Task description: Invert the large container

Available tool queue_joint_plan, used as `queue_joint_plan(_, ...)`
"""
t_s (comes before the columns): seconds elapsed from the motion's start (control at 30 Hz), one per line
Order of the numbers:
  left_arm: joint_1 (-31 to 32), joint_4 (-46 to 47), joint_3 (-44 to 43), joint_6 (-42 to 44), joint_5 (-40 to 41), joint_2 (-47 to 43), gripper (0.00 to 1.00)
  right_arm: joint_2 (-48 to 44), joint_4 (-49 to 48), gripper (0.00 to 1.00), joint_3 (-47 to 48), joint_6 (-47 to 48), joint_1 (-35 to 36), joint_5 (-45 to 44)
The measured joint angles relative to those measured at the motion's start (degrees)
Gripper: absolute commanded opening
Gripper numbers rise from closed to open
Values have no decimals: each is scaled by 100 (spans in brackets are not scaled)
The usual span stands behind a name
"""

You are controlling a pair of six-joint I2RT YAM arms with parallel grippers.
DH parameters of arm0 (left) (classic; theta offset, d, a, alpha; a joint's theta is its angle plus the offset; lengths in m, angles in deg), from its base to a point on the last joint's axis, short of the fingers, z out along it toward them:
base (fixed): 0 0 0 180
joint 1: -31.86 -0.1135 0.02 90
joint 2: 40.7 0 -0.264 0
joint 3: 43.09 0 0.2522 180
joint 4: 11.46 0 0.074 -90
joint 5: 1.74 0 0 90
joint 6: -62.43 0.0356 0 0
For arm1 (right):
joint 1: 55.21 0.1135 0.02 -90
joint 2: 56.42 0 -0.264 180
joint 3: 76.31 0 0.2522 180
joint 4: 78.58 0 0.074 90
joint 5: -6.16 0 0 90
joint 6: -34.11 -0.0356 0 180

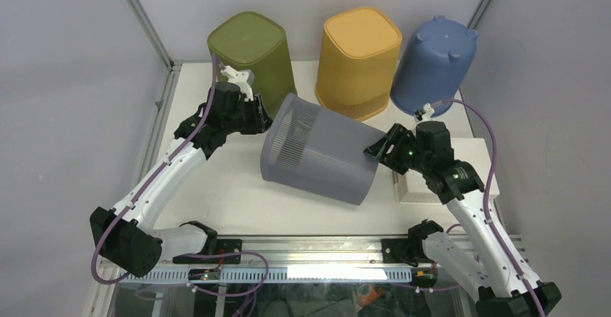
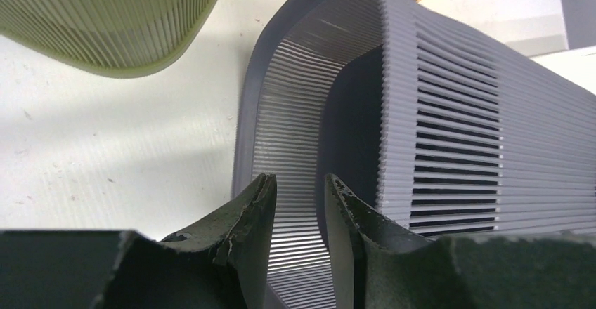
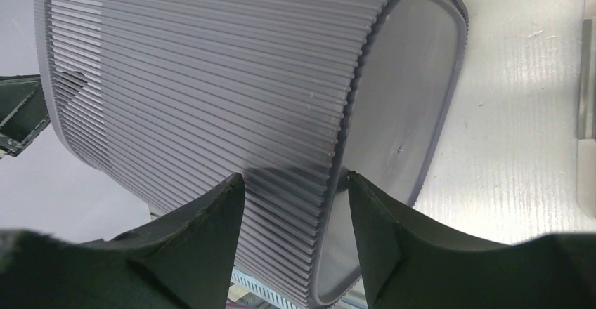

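Your large grey container point(image 1: 320, 155) is matt plastic, finely ribbed all round and slotted near the rim — only its base looks smooth. You'll see the same ribbed plastic on the olive-green container point(image 1: 252, 50) and orange container point(image 1: 359, 54); the blue container point(image 1: 436, 61) is smooth, slightly sheeny. Your table point(image 1: 216, 194) is white, finely corrugated, scuffed. The left gripper's fingers point(image 2: 246, 218) and right gripper's fingers point(image 3: 204, 232) look black, matt, grainy
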Motion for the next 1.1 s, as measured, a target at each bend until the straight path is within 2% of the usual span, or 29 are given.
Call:
queue_joint_plan(0.2,0,-44,33,28,210,-17,46,-4,-96,57,-28,-26,-17,68)
queue_joint_plan(0.33,-4,-101,-140,20,262,-101,49,-7,-116,57,-57,-26,-33,85)
queue_joint_plan(0.47,-4,-66,-431,0,251,-275,49,-20,-140,57,-98,-42,-37,101)
queue_joint_plan(0.6,-4,46,-566,4,122,-393,45,-31,-140,57,-101,-44,-46,103)
queue_joint_plan(0.9,0,55,-358,66,-313,-131,42,-31,-179,57,-116,-81,-50,125)
queue_joint_plan(1.1,0,105,-151,111,-400,13,41,-31,-229,51,-122,-144,-57,227)
